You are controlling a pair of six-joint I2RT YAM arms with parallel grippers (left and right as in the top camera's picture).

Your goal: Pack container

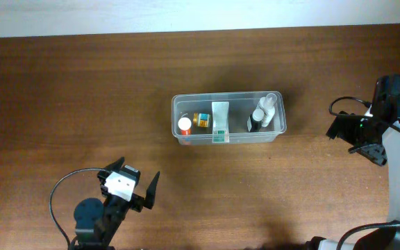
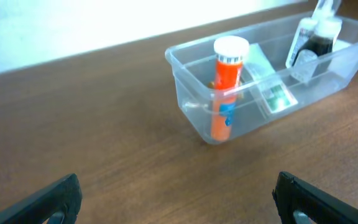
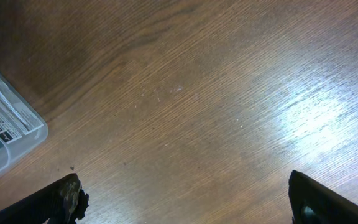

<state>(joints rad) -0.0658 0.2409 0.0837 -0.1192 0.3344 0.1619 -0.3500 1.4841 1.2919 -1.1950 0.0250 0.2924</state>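
The clear plastic container (image 1: 179,132) sits at the table's middle. Inside are an orange bottle with a white cap (image 1: 185,125), a small amber bottle (image 1: 202,119), a white tube with a green end (image 1: 220,119), a dark bottle with a white cap and a white bottle. The left wrist view shows the container (image 2: 191,93) with the orange bottle (image 2: 225,87) upright in its near corner. My left gripper (image 1: 136,182) is open and empty, below and left of the container. My right gripper (image 1: 356,135) is open and empty, right of it. A container corner (image 3: 17,140) shows at left in the right wrist view.
Bare dark wooden table (image 1: 82,97) surrounds the container. A pale wall edge (image 1: 186,14) runs along the back. A black cable (image 1: 64,187) loops by the left arm.
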